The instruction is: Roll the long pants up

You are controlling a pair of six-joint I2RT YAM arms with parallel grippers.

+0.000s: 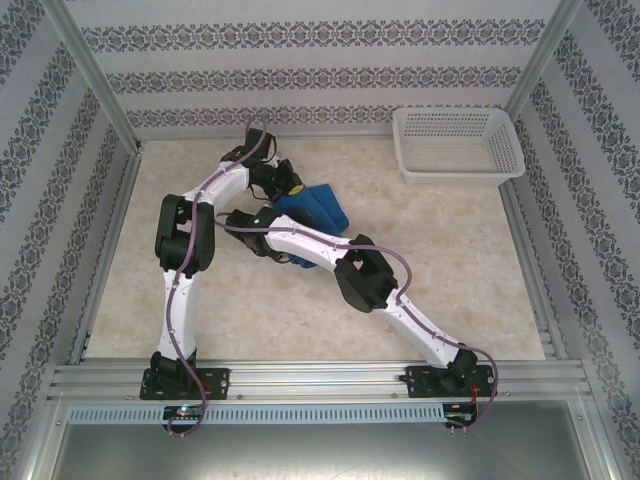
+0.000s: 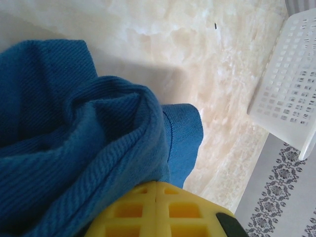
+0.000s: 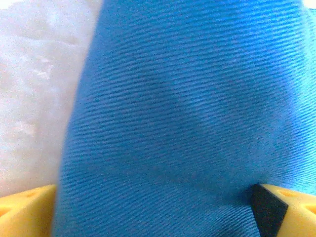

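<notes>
The long pants (image 1: pixel 318 208) lie as a bunched royal-blue bundle at the middle of the table. My left gripper (image 1: pixel 285 185) reaches them from the left. In the left wrist view its yellow fingers (image 2: pixel 156 183) are pressed together, and a raised fold of the pants (image 2: pixel 74 138) is gathered at their tips. My right arm crosses in front of the bundle. In the right wrist view the right gripper (image 3: pixel 153 219) stands wide open, and the blue cloth (image 3: pixel 187 108) fills the space between its two yellow fingers (image 3: pixel 24 212).
A white mesh basket (image 1: pixel 455 178) stands at the back right, also seen at the right edge of the left wrist view (image 2: pixel 291 94). Patterned walls and metal rails enclose the beige table (image 1: pixel 480 280). The two arms come close together near the middle.
</notes>
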